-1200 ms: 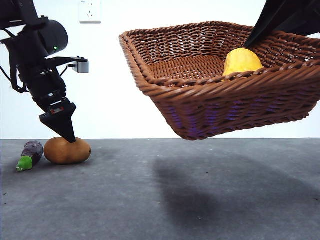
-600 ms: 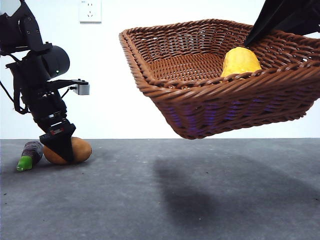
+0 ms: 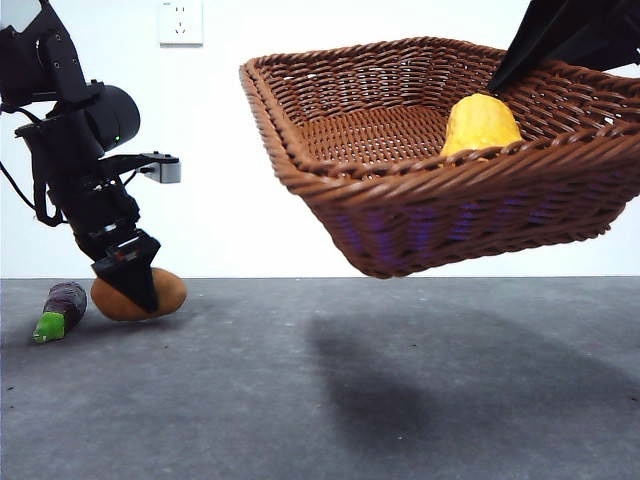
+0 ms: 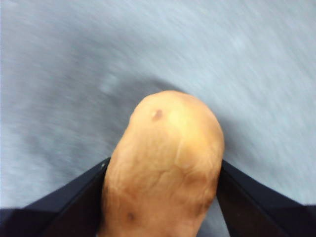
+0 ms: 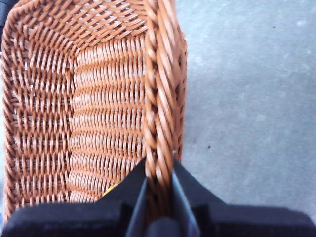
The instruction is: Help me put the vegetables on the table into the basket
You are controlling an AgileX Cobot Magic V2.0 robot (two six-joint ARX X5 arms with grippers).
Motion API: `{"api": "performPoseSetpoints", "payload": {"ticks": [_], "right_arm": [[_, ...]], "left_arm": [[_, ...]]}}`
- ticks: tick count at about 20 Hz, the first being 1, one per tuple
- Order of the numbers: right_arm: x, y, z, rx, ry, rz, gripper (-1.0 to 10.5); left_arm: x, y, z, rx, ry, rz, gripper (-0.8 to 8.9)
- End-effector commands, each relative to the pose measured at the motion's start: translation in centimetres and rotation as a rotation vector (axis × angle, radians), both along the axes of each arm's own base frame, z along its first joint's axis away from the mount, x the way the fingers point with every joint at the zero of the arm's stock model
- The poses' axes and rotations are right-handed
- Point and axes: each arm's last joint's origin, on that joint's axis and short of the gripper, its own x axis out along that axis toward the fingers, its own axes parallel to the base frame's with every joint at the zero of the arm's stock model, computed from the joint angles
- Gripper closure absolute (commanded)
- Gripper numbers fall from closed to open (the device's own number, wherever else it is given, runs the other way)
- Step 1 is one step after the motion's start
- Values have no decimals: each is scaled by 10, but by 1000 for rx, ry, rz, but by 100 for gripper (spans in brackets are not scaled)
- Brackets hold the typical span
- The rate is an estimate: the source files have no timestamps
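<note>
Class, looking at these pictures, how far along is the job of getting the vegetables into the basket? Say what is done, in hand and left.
Done: the yellow vegetable lies in the basket, which the right hand holds in the air by its rim. In hand: the left hand grips the potato, low by the table. Left: the eggplant lies on the table.
</note>
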Motion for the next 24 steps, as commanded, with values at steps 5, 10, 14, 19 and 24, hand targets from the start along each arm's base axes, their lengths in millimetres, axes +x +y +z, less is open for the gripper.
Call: {"api": "performPoseSetpoints", "payload": {"ticks": [5, 10, 14, 19, 24], "right_arm": [[6, 0, -12, -38, 77, -73, 958], [23, 6, -33, -49, 180, -94, 958], [40, 12, -50, -22, 250, -113, 958], [43, 15, -53, 29, 279, -79, 958], [37, 24, -54, 17, 304, -35, 958]], "left_arm": [[-28, 1, 65, -233, -41, 52, 819], [-80, -4, 122, -335, -19, 9, 819], [-132, -24, 151, -354, 48, -106, 818], [-188, -84, 162, -280, 79, -358, 819], [-217, -148, 141, -91, 47, -529, 819]]}}
